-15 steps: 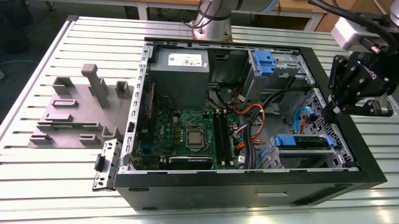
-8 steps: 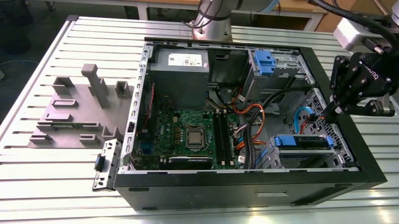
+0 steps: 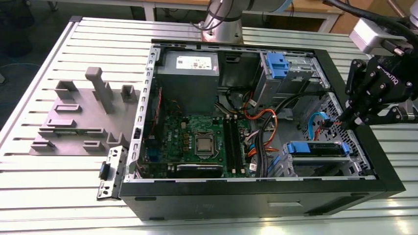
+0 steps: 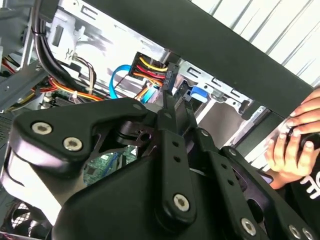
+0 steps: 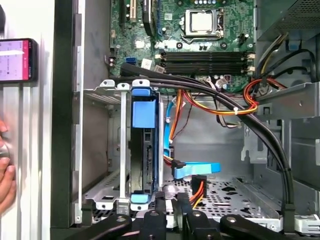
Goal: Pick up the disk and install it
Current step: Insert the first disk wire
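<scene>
The disk (image 5: 144,150) sits on edge in its blue carrier inside the metal cage (image 5: 102,145) of the open computer case (image 3: 261,196), at about 4 o'clock in the exterior view. Hand (image 3: 344,122) hangs at the case wall just beside the cage, fingers (image 5: 161,210) close together, nothing seen between them. Disk's long axis points toward the hand. Orange and blue cables (image 5: 200,172) lie alongside; a person's hand (image 4: 295,142) rests on the table (image 3: 58,186) outside.

The person's hand (image 4: 292,145) (beside the case) is cut off by the frame edge.
</scene>
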You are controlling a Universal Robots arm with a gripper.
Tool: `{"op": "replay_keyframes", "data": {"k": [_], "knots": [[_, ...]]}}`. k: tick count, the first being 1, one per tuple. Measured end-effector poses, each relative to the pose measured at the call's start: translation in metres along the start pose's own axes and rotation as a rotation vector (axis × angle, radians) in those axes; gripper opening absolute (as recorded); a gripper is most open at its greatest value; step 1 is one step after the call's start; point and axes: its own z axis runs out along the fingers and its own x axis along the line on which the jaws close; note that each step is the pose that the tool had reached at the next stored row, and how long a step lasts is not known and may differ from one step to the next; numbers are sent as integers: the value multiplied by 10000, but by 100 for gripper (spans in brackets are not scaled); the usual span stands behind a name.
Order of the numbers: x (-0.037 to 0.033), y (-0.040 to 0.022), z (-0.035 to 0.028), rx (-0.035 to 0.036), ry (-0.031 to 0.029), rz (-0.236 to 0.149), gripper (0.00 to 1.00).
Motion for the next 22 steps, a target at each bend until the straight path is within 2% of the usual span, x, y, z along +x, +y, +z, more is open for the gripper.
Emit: {"op": "replay_keyframes", "data": {"k": [2, 3, 8, 13, 15, 18, 22], "knots": [[-14, -6, 4, 3, 152, 3, 25], [-25, -9, 6, 3, 189, 5, 31], [-101, -26, 14, 4, 236, 5, 31], [-153, -52, 35, 3, 438, 10, 31], [-172, -63, 41, 2, 472, 9, 31], [-196, -84, 63, -6, 482, 4, 31], [-213, -92, 95, -3, 529, -35, 31]]}}
